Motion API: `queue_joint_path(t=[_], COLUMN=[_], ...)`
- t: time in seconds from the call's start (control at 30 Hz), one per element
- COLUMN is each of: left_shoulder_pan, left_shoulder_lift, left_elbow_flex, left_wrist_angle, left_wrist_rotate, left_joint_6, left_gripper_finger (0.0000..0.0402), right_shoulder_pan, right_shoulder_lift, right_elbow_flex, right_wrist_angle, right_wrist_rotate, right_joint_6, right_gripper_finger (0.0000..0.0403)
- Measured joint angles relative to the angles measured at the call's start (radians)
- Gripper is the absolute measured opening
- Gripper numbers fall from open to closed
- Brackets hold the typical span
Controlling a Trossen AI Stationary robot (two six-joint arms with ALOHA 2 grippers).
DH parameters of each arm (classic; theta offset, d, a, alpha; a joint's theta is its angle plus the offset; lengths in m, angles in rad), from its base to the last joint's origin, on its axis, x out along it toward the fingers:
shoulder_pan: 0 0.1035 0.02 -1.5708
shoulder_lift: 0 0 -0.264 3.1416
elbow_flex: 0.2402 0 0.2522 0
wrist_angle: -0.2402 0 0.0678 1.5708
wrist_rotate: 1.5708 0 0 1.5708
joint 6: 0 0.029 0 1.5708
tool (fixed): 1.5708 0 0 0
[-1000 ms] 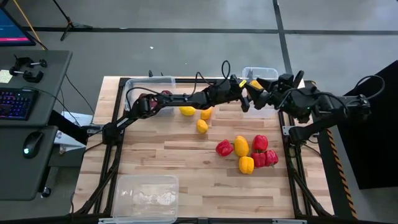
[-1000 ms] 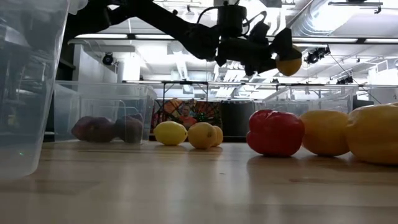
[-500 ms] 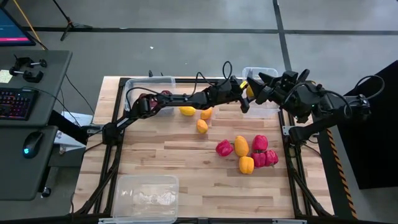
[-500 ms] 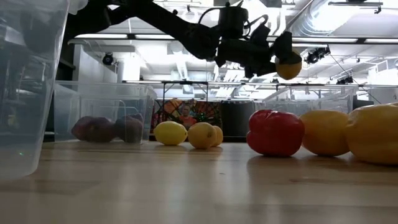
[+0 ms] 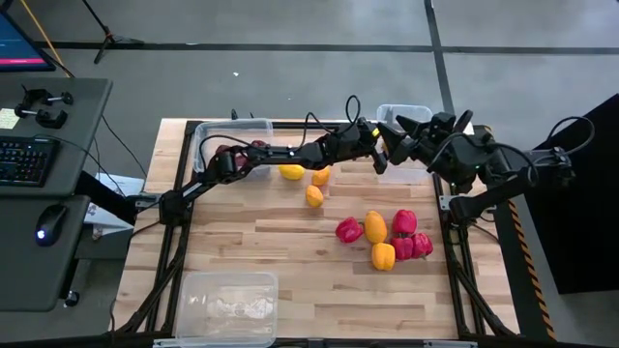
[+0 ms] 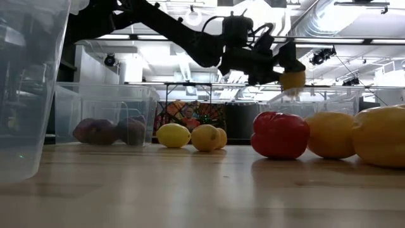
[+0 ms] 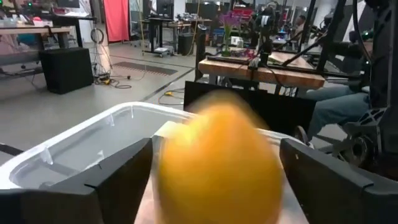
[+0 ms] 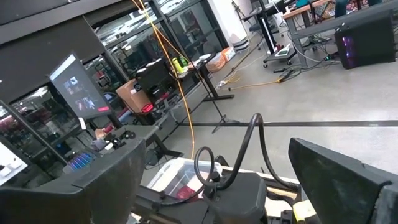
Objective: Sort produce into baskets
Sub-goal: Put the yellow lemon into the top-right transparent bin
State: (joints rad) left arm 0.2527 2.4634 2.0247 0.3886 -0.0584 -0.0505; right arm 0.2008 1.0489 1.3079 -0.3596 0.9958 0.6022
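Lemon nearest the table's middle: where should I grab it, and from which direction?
Probably grip the lemon across its narrower middle, coming straight down: it lies almost against another lemon, with open table on its other sides.

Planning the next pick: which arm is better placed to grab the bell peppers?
Right. The bell peppers lie on the right arm's side of the table, and the right gripper is open and empty. The left gripper is over the far basket with a lemon between its fingers.
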Motion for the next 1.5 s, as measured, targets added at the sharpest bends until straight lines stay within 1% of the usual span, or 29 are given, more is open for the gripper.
queue_joint_path(t=[0.17,0.27,0.4,0.5,0.63,0.73,0.83,0.9,1.0,1.1,1.2,1.27,1.33,1.4,1.5], left_shoulder_pan=[-0.001,0.001,0.001,-0.002,-0.007,-0.008,-0.007,-0.007,-0.007,-0.025,-0.065,-0.103,-0.145,-0.188,-0.244], left_shoulder_lift=[0.0,-0.001,-0.016,-0.065,-0.148,-0.202,-0.265,-0.311,-0.366,-0.414,-0.483,-0.547,-0.619,-0.705,-0.866], left_elbow_flex=[0.003,0.025,0.031,0.031,0.037,0.034,0.033,0.035,0.035,0.032,0.028,-0.012,-0.083,-0.177,-0.357], left_wrist_angle=[0.004,-0.035,-0.11,-0.199,-0.361,-0.568,-0.747,-0.85,-1.008,-1.127,-1.195,-1.185,-1.172,-1.148,-1.111], left_wrist_rotate=[0.002,0.003,0.003,0.002,0.002,0.003,0.004,0.038,0.167,0.256,0.264,0.254,0.203,0.1,-0.074], left_joint_6=[0.0,0.0,0.006,0.043,0.063,0.1,0.106,0.116,0.127,0.09,0.058,0.04,0.019,-0.023,-0.119], left_gripper_finger=[0.0379,0.0395,0.0398,0.0397,0.0397,0.0397,0.0397,0.0397,0.0397,0.0397,0.0397,0.0397,0.0397,0.0397,0.0397], right_shoulder_pan=[0.0,0.0,0.0,0.0,0.0,0.0,0.0,-0.001,-0.024,-0.072,-0.128,-0.16,-0.18,-0.192,-0.195], right_shoulder_lift=[-0.002,-0.003,-0.005,-0.015,-0.035,-0.048,-0.053,-0.053,-0.051,-0.042,-0.025,-0.007,0.018,0.044,0.086], right_elbow_flex=[0.0,0.0,0.0,0.0,0.0,0.0,0.0,0.0,0.0,0.0,0.0,-0.001,-0.002,-0.002,-0.002], right_wrist_angle=[0.032,0.06,0.09,0.093,0.09,0.09,0.078,0.046,-0.016,-0.088,-0.158,-0.198,-0.223,-0.243,-0.244], right_wrist_rotate=[0.01,0.01,0.01,0.029,0.045,0.045,0.043,0.037,-0.04,-0.149,-0.281,-0.354,-0.425,-0.481,-0.54], right_joint_6=[-0.03,-0.065,-0.128,-0.148,-0.168,-0.2,-0.219,-0.217,-0.197,-0.133,-0.108,-0.11,-0.129,-0.147,-0.166], right_gripper_finger=[0.0383,0.0383,0.0383,0.0383,0.0383,0.0383,0.0383,0.0383,0.0383,0.0383,0.0383,0.0383,0.0383,0.0383,0.0383])
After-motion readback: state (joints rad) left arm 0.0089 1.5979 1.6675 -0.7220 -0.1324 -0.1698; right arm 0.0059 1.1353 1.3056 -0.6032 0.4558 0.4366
